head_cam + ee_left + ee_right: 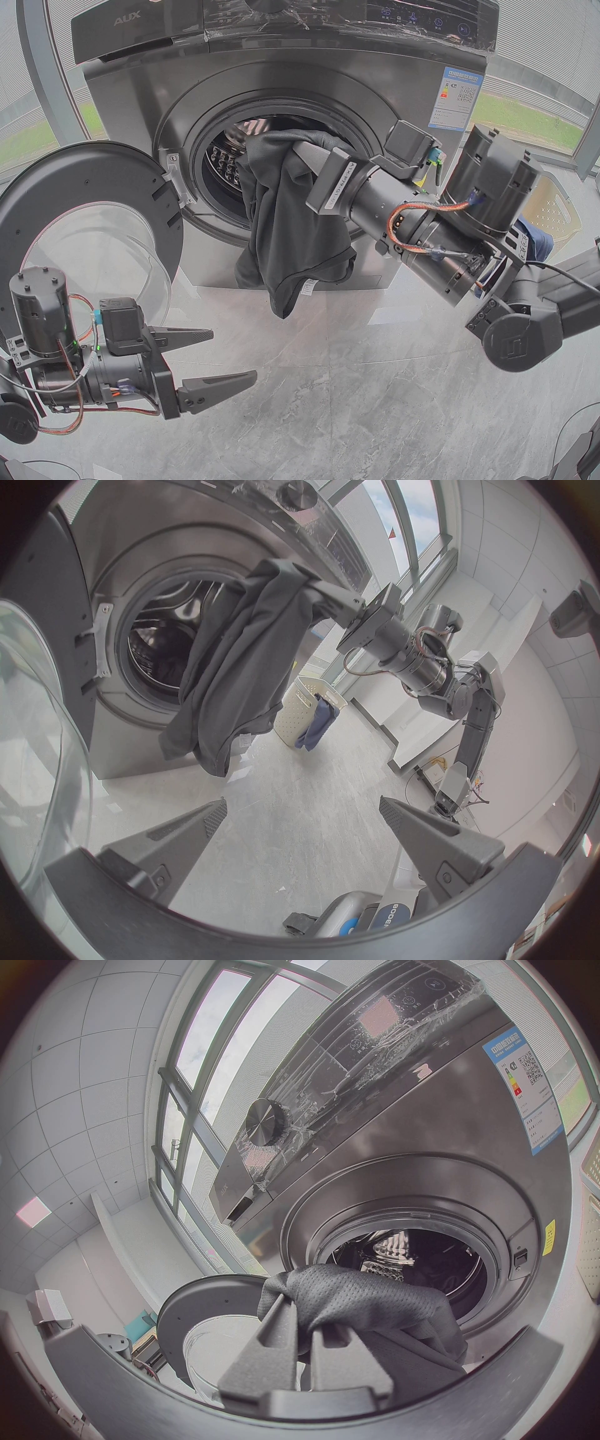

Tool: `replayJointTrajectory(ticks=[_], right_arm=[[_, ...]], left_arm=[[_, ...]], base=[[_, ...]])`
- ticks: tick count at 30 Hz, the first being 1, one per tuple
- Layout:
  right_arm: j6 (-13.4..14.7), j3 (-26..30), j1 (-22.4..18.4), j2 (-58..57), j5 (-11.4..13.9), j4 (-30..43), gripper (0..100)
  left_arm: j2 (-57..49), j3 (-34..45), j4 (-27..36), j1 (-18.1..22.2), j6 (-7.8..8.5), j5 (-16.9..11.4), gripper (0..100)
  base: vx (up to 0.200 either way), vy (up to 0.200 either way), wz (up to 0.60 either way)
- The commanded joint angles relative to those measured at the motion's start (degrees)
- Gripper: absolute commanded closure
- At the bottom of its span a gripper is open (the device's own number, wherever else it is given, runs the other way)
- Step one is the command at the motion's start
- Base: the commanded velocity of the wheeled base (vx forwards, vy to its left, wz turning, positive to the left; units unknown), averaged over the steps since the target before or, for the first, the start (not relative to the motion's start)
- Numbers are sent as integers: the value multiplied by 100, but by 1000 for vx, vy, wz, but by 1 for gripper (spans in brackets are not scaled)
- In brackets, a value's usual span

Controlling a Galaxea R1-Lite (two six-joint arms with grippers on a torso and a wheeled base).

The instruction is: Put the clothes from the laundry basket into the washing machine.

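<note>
A: How many garments?
B: Two: one dark grey garment (287, 231) and one blue garment (317, 720).
A: Machines and baskets?
B: One washing machine (350, 81) with one door (81, 181) and one dial (265, 1121). There is one laundry basket (556, 212) at the machine's three o'clock.
A: And claws?
B: Two: one left claw (234, 356), one right claw (304, 1329).

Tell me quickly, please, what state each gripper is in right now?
Left gripper: open, holding nothing.
Right gripper: shut on the dark garment.
</note>
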Motion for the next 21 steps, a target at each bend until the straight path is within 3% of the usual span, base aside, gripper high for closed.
replayJointTrajectory(ticks=[1, 10, 21], right_arm=[[-10, 17, -21, -6, -15, 7, 100], [-10, 26, -13, -33, -24, 7, 100], [-19, 8, 23, -41, -50, 15, 100]], left_arm=[[580, -122, -12, -46, -6, -9, 0], [1098, -280, -355, -11, -6, 0, 0], [2390, -456, -1445, 50, -15, 43, 0]], base=[[0, 0, 0], [0, 0, 0], [0, 0, 0]])
